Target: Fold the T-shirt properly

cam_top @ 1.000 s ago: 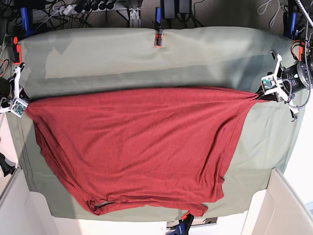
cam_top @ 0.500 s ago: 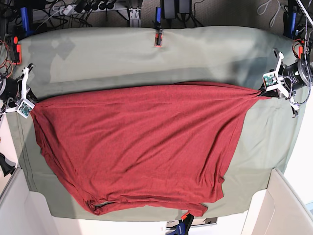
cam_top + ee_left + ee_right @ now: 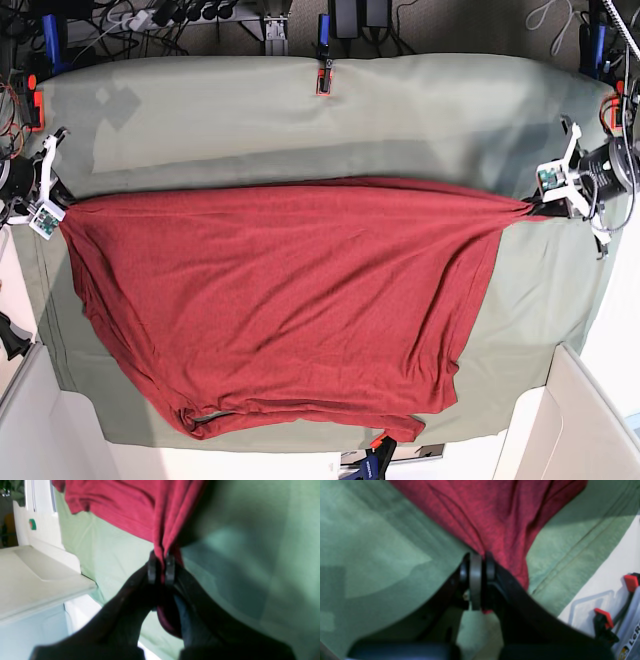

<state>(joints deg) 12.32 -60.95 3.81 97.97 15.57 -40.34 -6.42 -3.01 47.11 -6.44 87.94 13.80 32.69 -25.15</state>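
T-shirt (image 3: 285,300) spread across near half of bench, bunched hem at near edge. Far edge of shirt stretched taut between both arms. Left gripper (image 3: 161,567) clamped tight on pinched red cloth at bench's right edge. Right gripper (image 3: 477,566) likewise pinching shirt corner at left edge. Green table cloth (image 3: 300,110) bare beyond.

The left pincer (image 3: 535,207), clamped on the corner of the brick-red knit T-shirt (image 3: 280,300) at the right of the base frame, sits slightly lower than half a second ago. The right pincer (image 3: 62,205) at the left edge has risen since a second ago, so the shirt's top edge now runs nearly level across the sage-green cloth-covered tabletop (image 3: 300,110).
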